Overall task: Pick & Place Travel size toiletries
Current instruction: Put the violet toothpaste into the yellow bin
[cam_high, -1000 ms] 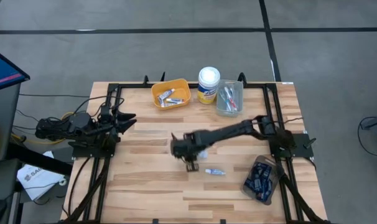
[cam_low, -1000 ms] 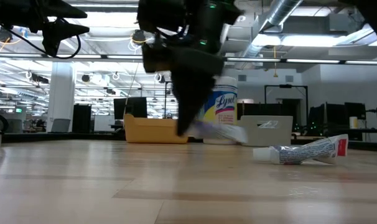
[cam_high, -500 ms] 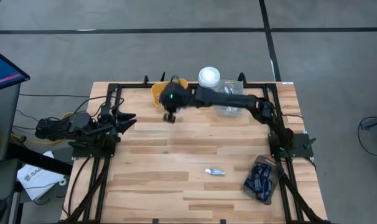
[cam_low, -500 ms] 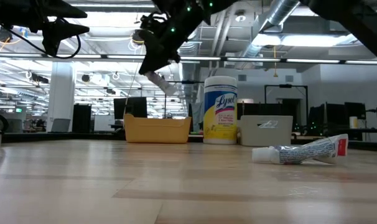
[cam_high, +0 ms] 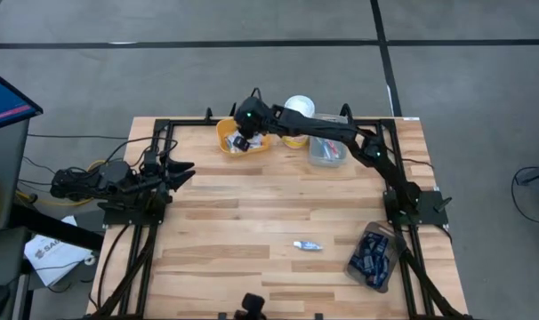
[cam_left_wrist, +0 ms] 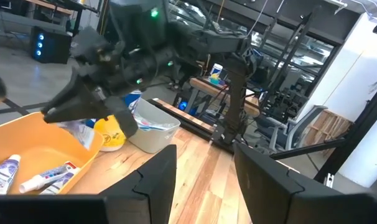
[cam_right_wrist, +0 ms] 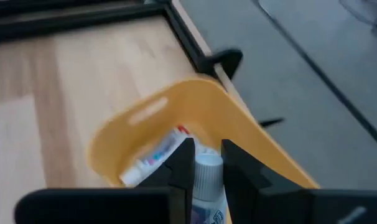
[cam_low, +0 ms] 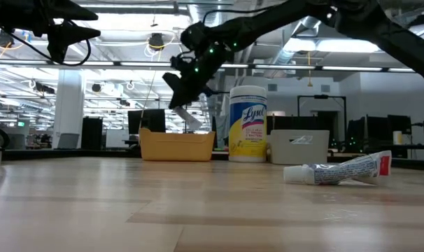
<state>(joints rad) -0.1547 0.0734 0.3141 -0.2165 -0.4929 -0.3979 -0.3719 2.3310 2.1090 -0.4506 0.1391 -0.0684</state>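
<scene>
My right gripper (cam_high: 243, 140) hangs over the yellow bin (cam_high: 227, 133) at the table's far edge, shut on a small white-and-blue tube (cam_low: 192, 119). The bin holds other tubes (cam_left_wrist: 48, 180), (cam_right_wrist: 157, 152) lying on its floor. One more white-and-blue tube with a red tip (cam_high: 308, 244) lies flat on the table toward the near right. Dark navy packets fill a tray (cam_high: 372, 256) at the right near corner. My left gripper (cam_left_wrist: 204, 180) waits open at the table's left side, pointing right across the table. My right gripper pinches the small tube just below its white cap (cam_right_wrist: 208, 169) between the two fingers (cam_right_wrist: 183, 167). The fingers slant down from above. The tube is lifted clear; its body (cam_low: 194, 120) hangs tilted below the fingers, above the bin's rim.
A white-lidded yellow canister (cam_low: 248, 124) stands right of the bin, and a clear bin (cam_high: 327, 147) with several items sits beside it. Black frame rails (cam_high: 172, 133) run along the table's edges. The wood between the bins and the loose tube is bare.
My right gripper has carried the tube from the table's middle up and toward the far edge, reaching over the yellow bin, then has sunk lower over it. It has stayed shut on the tube. The red-tipped tube on the table has not moved.
</scene>
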